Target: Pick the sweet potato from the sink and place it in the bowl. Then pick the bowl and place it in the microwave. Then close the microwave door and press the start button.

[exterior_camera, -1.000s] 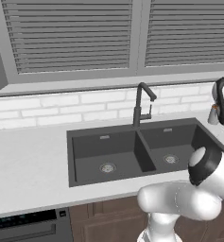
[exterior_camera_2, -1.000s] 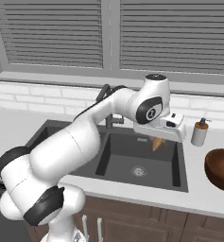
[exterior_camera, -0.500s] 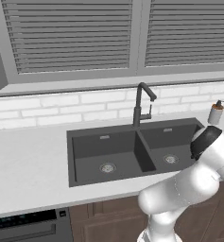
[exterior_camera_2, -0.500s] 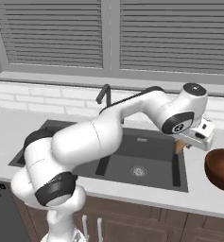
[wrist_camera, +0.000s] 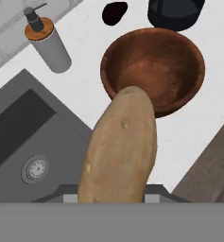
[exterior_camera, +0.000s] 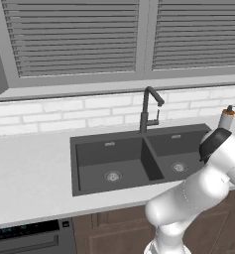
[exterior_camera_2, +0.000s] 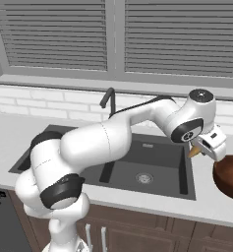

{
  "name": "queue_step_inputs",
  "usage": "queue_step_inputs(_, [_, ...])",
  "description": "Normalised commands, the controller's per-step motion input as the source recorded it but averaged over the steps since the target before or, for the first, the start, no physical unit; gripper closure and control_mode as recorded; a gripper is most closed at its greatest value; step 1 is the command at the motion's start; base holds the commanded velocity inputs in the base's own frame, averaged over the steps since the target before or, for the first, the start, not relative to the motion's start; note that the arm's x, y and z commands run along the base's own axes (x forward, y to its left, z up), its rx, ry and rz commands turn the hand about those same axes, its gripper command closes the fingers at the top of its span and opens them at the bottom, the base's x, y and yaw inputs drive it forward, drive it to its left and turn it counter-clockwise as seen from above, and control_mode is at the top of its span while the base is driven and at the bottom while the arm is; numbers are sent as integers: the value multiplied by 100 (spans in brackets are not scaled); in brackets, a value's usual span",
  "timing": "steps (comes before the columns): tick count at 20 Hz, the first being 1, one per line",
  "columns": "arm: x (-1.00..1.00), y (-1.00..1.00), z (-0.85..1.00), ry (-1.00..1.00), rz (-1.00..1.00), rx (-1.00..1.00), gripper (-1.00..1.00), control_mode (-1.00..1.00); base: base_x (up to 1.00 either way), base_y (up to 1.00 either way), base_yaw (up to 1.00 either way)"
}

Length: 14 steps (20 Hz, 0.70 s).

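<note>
The gripper [exterior_camera_2: 202, 149] is closed tight on the sweet potato [wrist_camera: 119, 149]. In the hand view the sweet potato sticks out long and tan from the gripper, with little spots on its skin. Its far tip covers the near rim of the bowl [wrist_camera: 172, 61].

The bowl is round, deep and reddish-brown. It sits on the white counter [wrist_camera: 92, 28] just ahead of the gripper, and nothing lies inside it. In the right base view the bowl [exterior_camera_2: 230, 176] is just beside the gripper, a bit lower and toward the right edge of the picture. A small orange bit of the sweet potato [exterior_camera_2: 193, 151] peeks out beside the hand there.

The sink [wrist_camera: 23, 137] is dark grey. In the hand view it lies off to the left of the gripper, and one round drain [wrist_camera: 34, 168] shows in it. In the left base view both basins of the sink [exterior_camera: 134, 158] show, with the dark faucet [exterior_camera: 147, 108] standing behind them.

A grey soap bottle [wrist_camera: 51, 42] with a wooden top stands on the counter past the sink, left of the bowl. Two dark things [wrist_camera: 174, 12] sit on the counter beyond the bowl, but I cannot tell what they are.
</note>
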Motion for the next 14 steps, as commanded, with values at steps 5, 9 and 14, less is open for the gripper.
queue_step_inputs(5, [51, -39, -23, 3, -38, -3, 100, -100, 0, 0, 0])
queue_step_inputs(9, [12, -82, 0, 14, -16, 6, 100, -100, 0, 0, 0])
queue_step_inputs(14, [0, -77, 3, 1, -9, 10, 100, -100, 0, 0, 0])
